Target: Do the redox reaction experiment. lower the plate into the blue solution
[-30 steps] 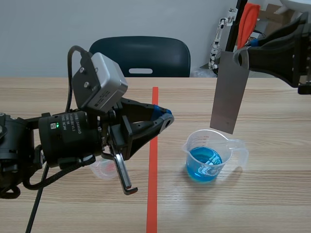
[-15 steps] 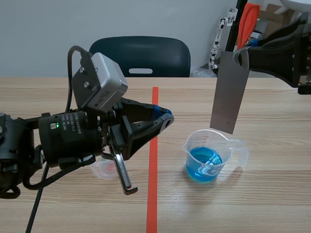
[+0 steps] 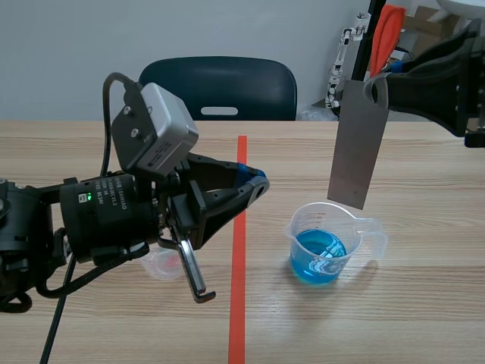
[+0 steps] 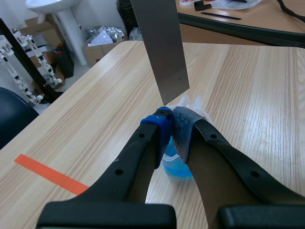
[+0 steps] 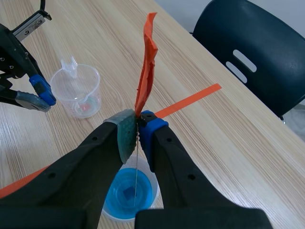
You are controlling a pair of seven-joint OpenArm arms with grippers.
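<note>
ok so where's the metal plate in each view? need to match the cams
Scene view: plate hangs at upper right from the right tool, above the cup of blue liquid.
Left wrist view: plate just ahead of the shut left tool.
Right wrist view: plate edge-on, a thin line gripped between the fingers.
Shared landmark: the cup, below the plate in all three.
</note>
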